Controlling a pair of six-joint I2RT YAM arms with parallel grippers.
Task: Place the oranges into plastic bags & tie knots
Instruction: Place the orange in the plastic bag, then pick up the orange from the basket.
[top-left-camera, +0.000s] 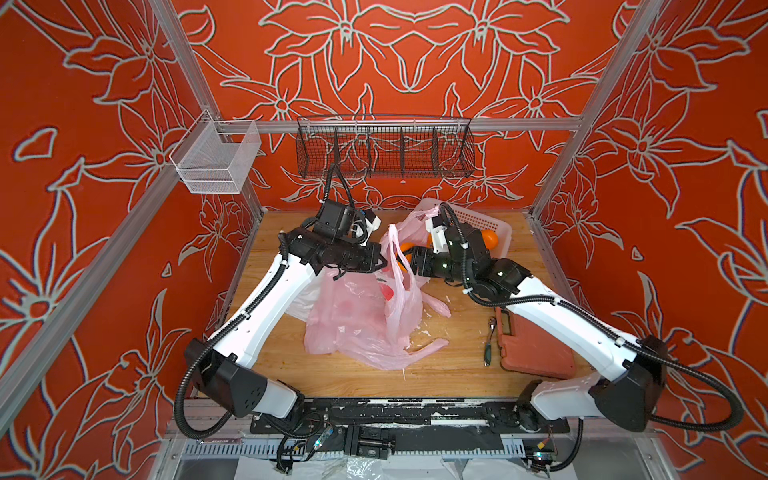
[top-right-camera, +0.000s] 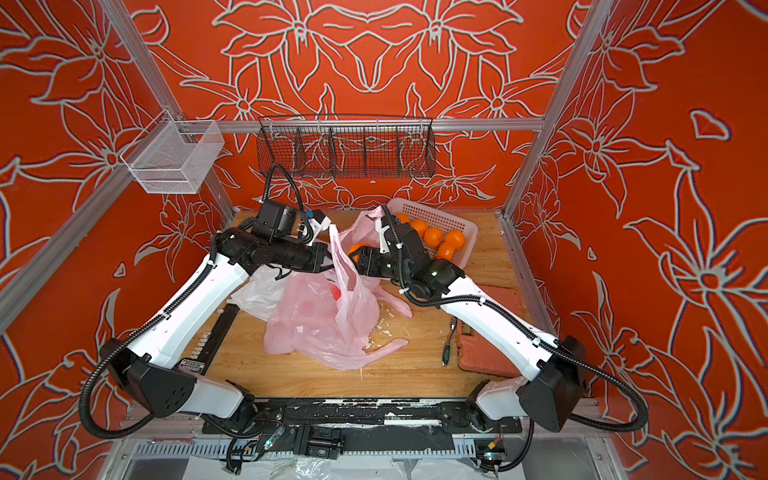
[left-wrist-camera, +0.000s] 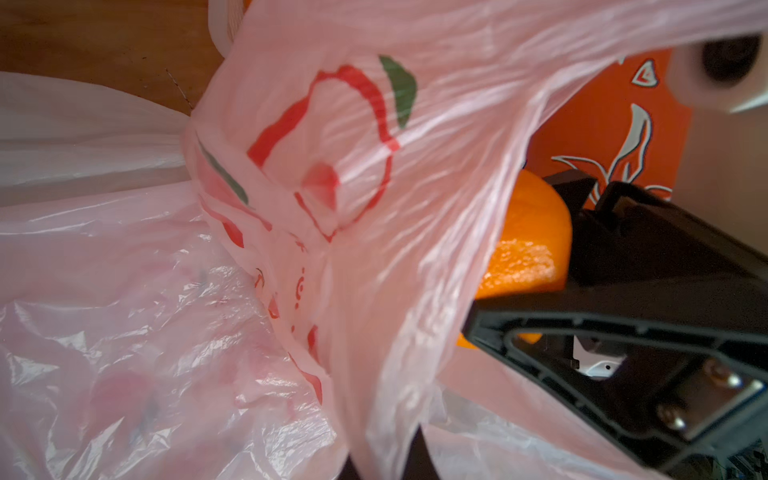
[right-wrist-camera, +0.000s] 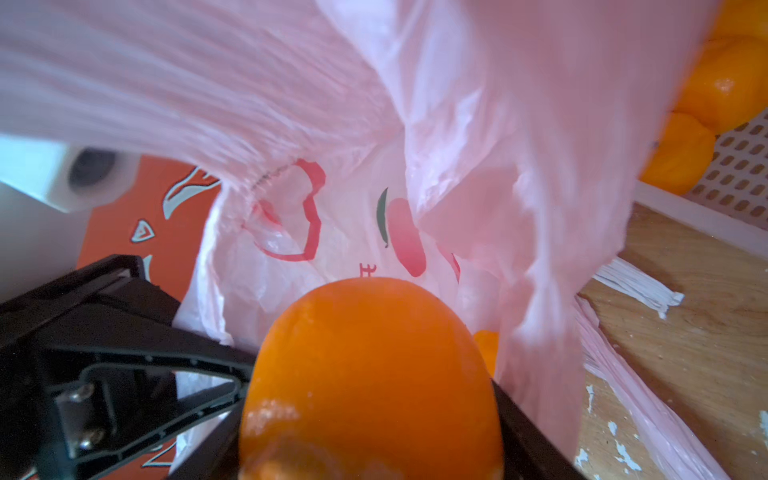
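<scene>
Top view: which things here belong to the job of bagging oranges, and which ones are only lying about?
Job: left gripper, shut on the raised pink bag; right gripper, holding an orange; flat pink bag; white bag; oranges in the pink basket.
Lying about: orange case; small tool beside it; black wire basket; white mesh basket.

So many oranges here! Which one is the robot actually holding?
The orange between the jaws of the right tool, at the mouth of the raised pink bag. The other oranges lie loose in the pink basket.
</scene>
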